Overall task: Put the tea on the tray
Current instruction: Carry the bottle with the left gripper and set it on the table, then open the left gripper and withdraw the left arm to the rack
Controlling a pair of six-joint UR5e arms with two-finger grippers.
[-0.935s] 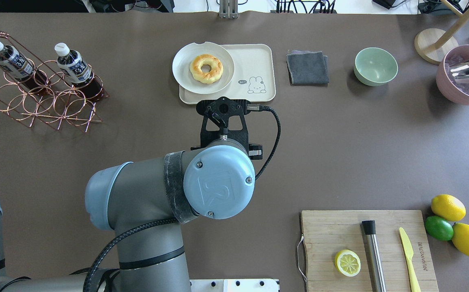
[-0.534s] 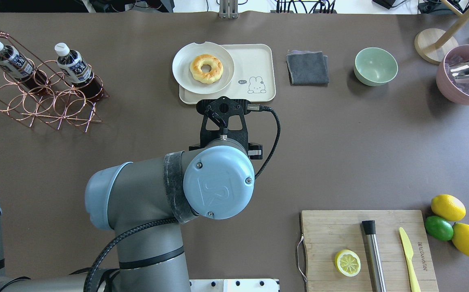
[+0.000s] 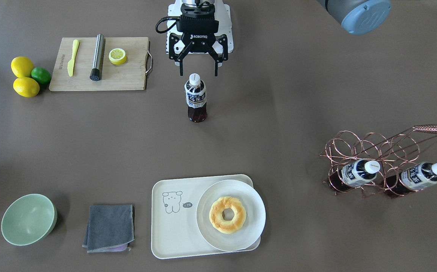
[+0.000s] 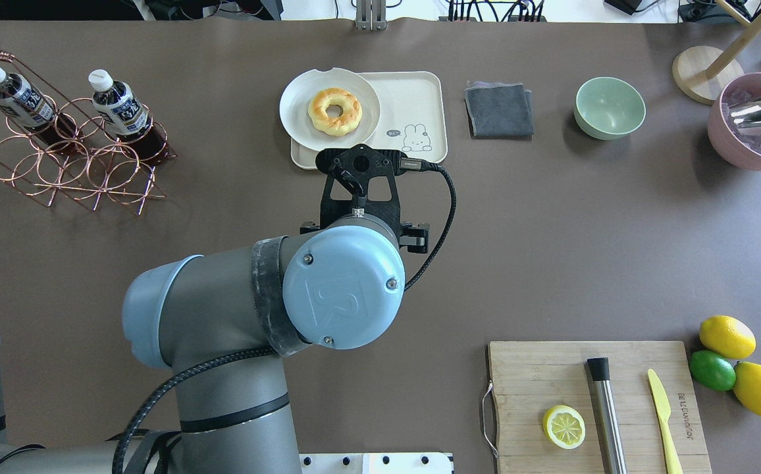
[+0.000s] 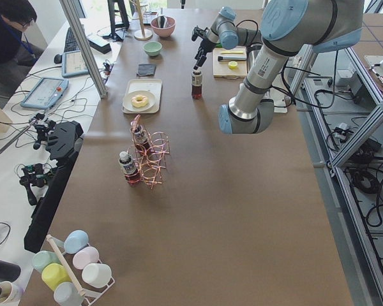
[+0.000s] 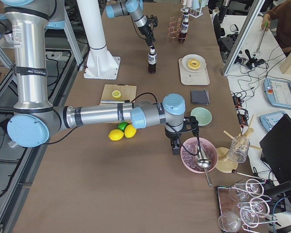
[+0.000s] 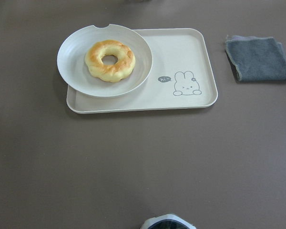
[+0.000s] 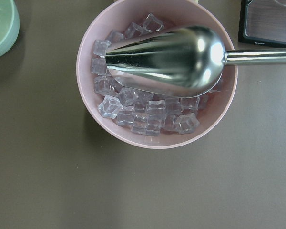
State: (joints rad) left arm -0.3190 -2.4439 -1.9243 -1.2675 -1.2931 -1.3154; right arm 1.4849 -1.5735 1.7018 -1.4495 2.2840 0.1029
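Brown counter [image 3: 298,94] fills every view. From overhead, the bulky left arm [image 4: 222,309] blocks the tea entirely with its wrist. The right arm [image 6: 102,116] shows only from the robot's right end, reaching toward a pink bowl [image 8: 85,71] of ice.

The cream tray [image 3: 173,234] lies at the operators' edge. A copper wire rack [image 3: 373,145] beside it holds a second bottle [image 3: 354,173] and a third bottle [image 3: 417,177], both leaning. A round plate [image 3: 254,204] with a doughnut [image 3: 227,214] overhangs one end of the tray.

The tea [image 3: 195,99] stands upright on the bare counter toward the robot's base, well apart from the tray. The left gripper [image 3: 198,73] hangs just above the tea's white cap, with its fingers spread wide and holding nothing. The right gripper [image 6: 176,145] is small and dark, and I cannot tell whether its fingers are apart or together.
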